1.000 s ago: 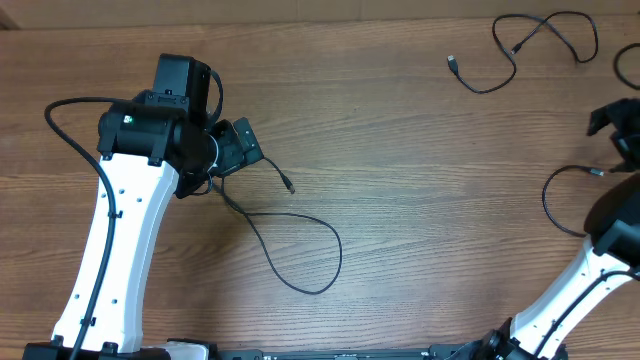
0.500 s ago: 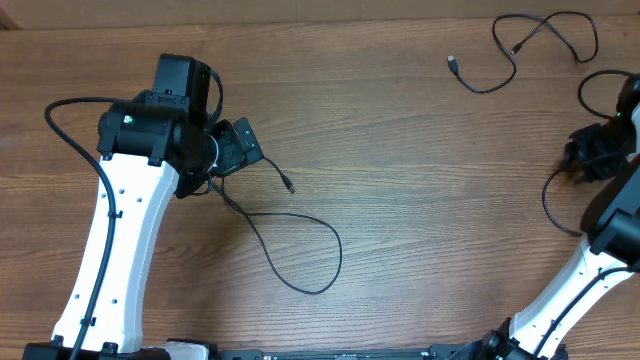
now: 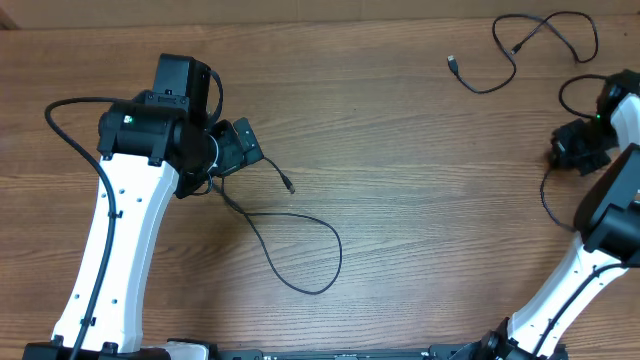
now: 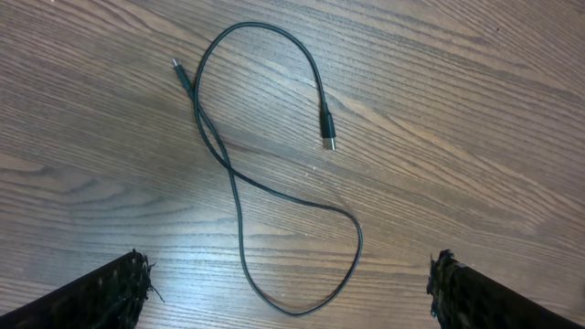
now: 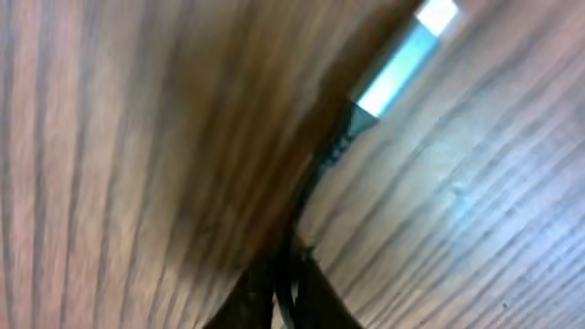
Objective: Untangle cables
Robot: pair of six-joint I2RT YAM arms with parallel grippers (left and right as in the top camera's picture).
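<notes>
While each arm works its own side, table point(image 3: 400, 200): three cables, two close together at the right.
left gripper point(image 3: 240, 148): released, jaws wide, hovering over the looped cable point(image 4: 233, 183); probably lining up a grab.
right gripper point(image 3: 575, 148): clenched on the edge cable point(image 5: 315, 178) just behind its plug point(image 5: 402, 55); likely gripped near the end to drag it straight.
far cable point(image 3: 480, 90): loose, beyond the right gripper.

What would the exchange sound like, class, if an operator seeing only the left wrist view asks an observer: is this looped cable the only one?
Observer: No, a second cable lies loose far to the right, overhead shows.
Operator: Any more?
Observer: A third cable curves by the right gripper.
Operator: Is it held?
Observer: Yes, the right wrist view shows the jaws shut on it a little behind its silver plug.
</notes>
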